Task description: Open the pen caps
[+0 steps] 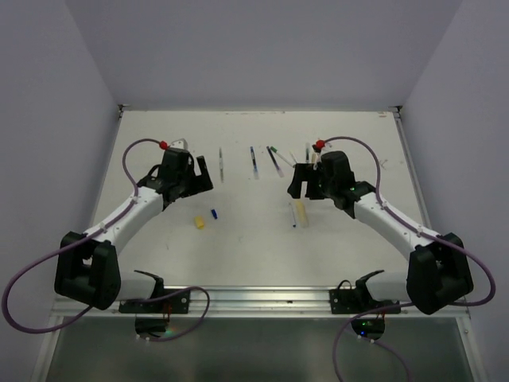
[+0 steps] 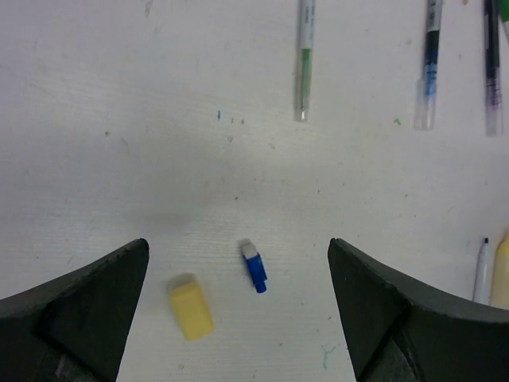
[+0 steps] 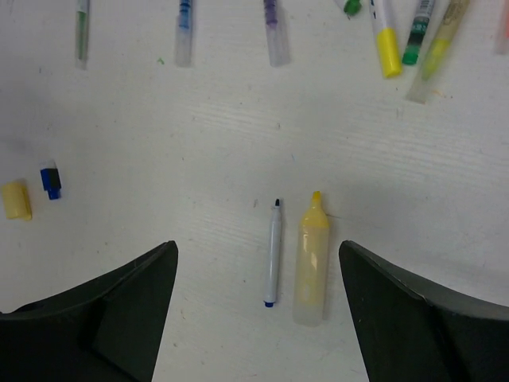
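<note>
Two loose pen caps lie on the white table: a stubby yellow one (image 2: pixel 190 309) (image 1: pixel 200 222) and a small blue one (image 2: pixel 254 267) (image 1: pixel 213 213). My left gripper (image 2: pixel 238 243) (image 1: pixel 203 183) hovers above them, open, with nothing between its fingers. Under my right gripper (image 3: pixel 257 245) (image 1: pixel 305 191), also open and empty, lie an uncapped thin blue pen (image 3: pixel 273 253) and an uncapped yellow highlighter (image 3: pixel 311 267) side by side. Both caps also show at the left edge of the right wrist view, the yellow cap (image 3: pixel 16 199) beside the blue cap (image 3: pixel 51 181).
A row of several pens lies farther back: a green pen (image 2: pixel 305 60), a blue pen (image 2: pixel 429 68), a dark purple pen (image 2: pixel 493 64), a yellow-capped pen (image 3: pixel 386 36) and a green-capped pen (image 3: pixel 415 36). Grey walls enclose the table (image 1: pixel 254 247) on three sides.
</note>
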Action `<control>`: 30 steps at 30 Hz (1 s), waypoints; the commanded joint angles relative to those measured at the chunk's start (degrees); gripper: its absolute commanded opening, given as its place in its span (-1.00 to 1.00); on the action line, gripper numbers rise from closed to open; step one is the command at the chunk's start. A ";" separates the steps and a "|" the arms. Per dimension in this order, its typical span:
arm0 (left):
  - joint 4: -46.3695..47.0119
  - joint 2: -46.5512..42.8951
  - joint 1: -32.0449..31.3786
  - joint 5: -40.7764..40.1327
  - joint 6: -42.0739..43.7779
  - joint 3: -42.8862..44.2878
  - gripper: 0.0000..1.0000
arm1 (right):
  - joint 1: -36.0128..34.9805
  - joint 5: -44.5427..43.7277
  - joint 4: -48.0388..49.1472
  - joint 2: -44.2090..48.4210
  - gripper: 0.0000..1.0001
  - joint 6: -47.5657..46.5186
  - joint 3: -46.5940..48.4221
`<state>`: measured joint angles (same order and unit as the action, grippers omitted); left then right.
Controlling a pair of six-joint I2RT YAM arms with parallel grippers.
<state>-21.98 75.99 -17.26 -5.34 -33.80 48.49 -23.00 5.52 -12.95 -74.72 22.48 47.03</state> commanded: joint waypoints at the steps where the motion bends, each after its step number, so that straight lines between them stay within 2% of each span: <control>1: 0.88 2.13 0.38 -0.63 0.84 5.11 0.93 | -2.92 -2.51 2.67 -1.99 0.73 -0.33 5.08; 4: 1.41 5.04 0.21 0.59 0.75 8.89 0.89 | -7.91 -7.78 3.10 -6.82 0.67 -1.73 9.73; 10: 1.23 4.27 0.03 -0.28 1.72 9.96 0.89 | -11.45 -13.86 3.98 -18.87 0.54 -2.09 20.18; 18: 2.38 -5.21 0.03 -0.72 2.69 0.30 0.90 | -13.21 -17.47 2.93 -36.18 0.38 -4.19 34.78; 30: 2.38 -16.56 -0.06 4.20 3.74 -8.85 0.90 | -13.21 -20.72 -1.28 -52.54 0.11 -6.22 52.97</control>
<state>-21.02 61.69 -17.26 -2.90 -31.79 40.82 -36.12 -12.49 -12.82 -125.05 17.63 94.52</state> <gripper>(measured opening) 0.950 0.567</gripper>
